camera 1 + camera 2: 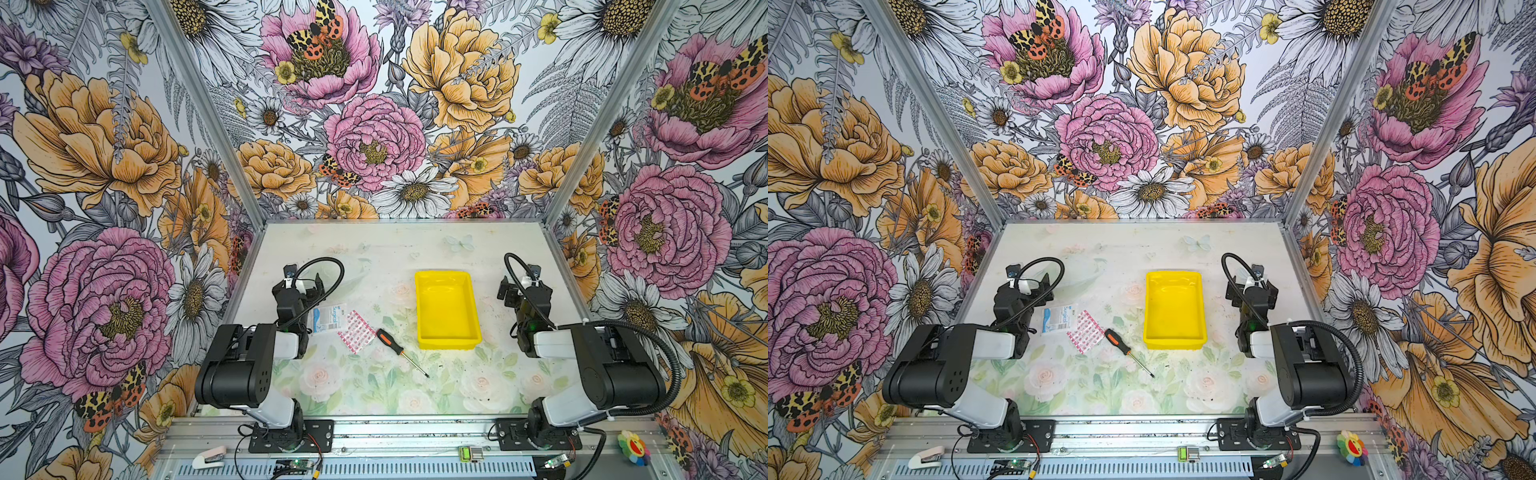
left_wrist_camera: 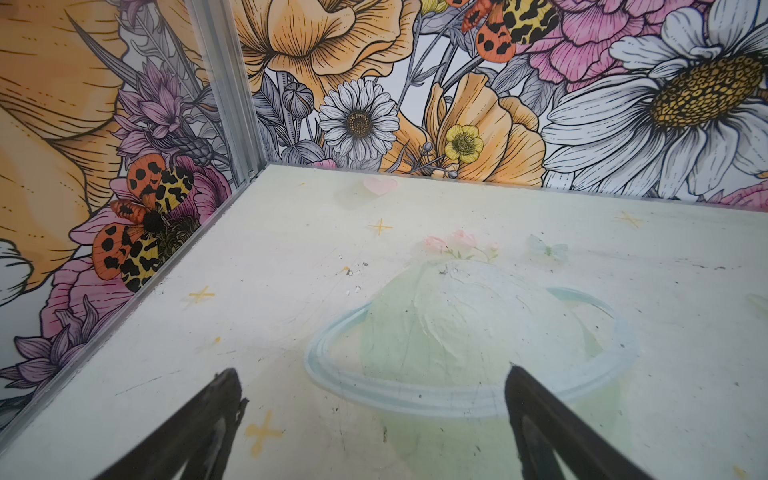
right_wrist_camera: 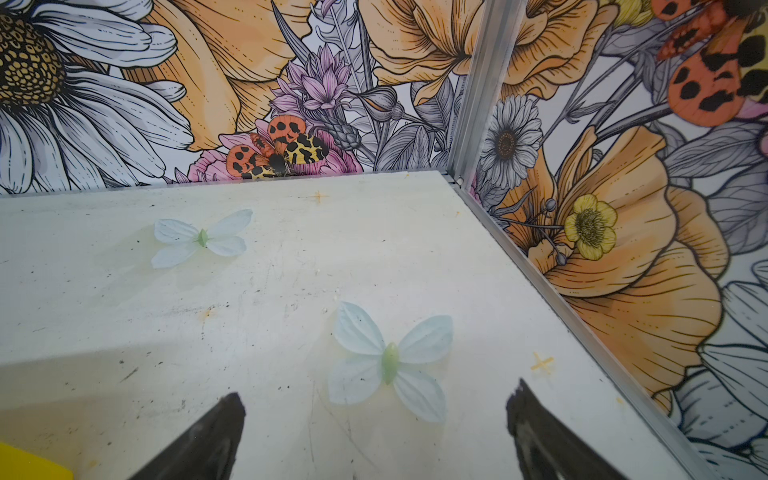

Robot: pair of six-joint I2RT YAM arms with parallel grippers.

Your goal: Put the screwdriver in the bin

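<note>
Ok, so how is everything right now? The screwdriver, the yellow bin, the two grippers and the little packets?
bin: upright, empty.
screwdriver: lying flat on the table, outside the bin, untouched.
left gripper: open, holding nothing.
right gripper: open, holding nothing.
white packet: lying flat on the table.
pink dotted packet: lying flat, beside the screwdriver's handle.

The right wrist view's edge cuts off the bin (image 3: 25, 465), leaving one yellow corner. Left of the bin, the left arm (image 1: 291, 309) partly hides a packet (image 1: 332, 316).
</note>
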